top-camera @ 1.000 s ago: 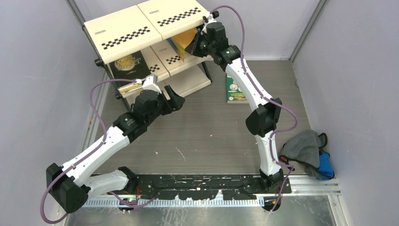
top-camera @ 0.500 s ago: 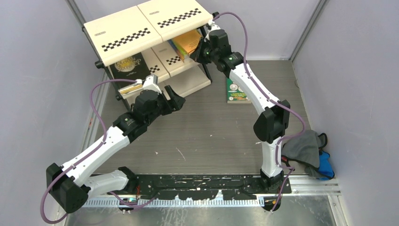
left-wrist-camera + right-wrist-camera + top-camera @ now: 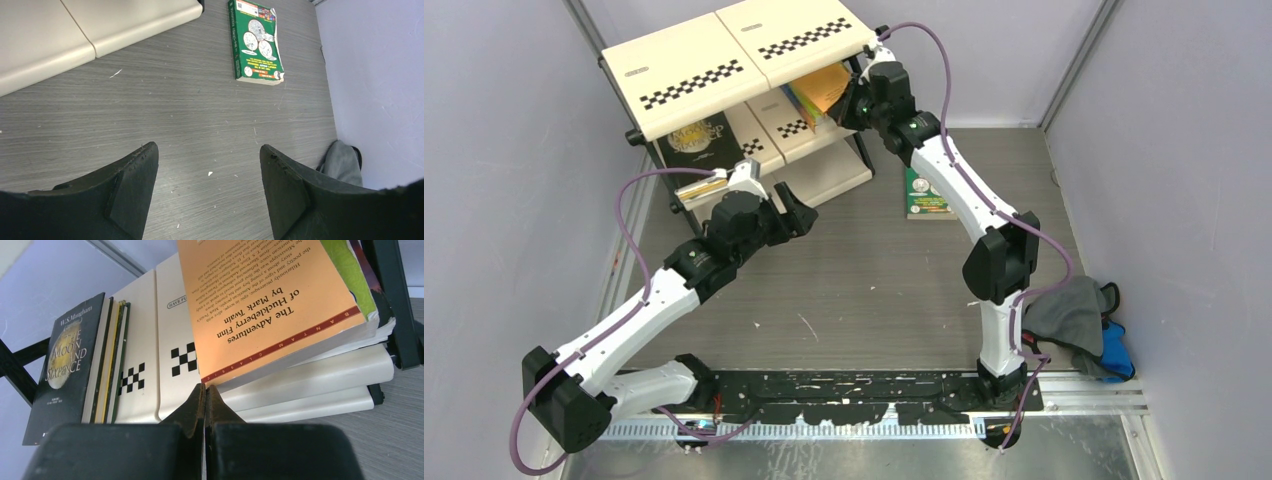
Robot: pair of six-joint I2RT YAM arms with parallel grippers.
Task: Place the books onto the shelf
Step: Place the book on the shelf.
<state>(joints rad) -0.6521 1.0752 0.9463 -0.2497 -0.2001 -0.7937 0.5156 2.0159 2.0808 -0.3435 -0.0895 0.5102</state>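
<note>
Right tool (image 3: pixel 205 389) nearer orange book (image 3: pixel 260 305)

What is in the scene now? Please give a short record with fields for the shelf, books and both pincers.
shelf: three tiers, far left of table
orange book: middle tier, right half, tilted against lime green book
black book: middle tier, left half
green book: flat on table, right of shelf
left pincer: open, empty, above table
right pincer: shut, tips at orange book's lower edge

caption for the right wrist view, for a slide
Shut right hand at the corner of an orange book on the shelf, black book lying further along
</note>
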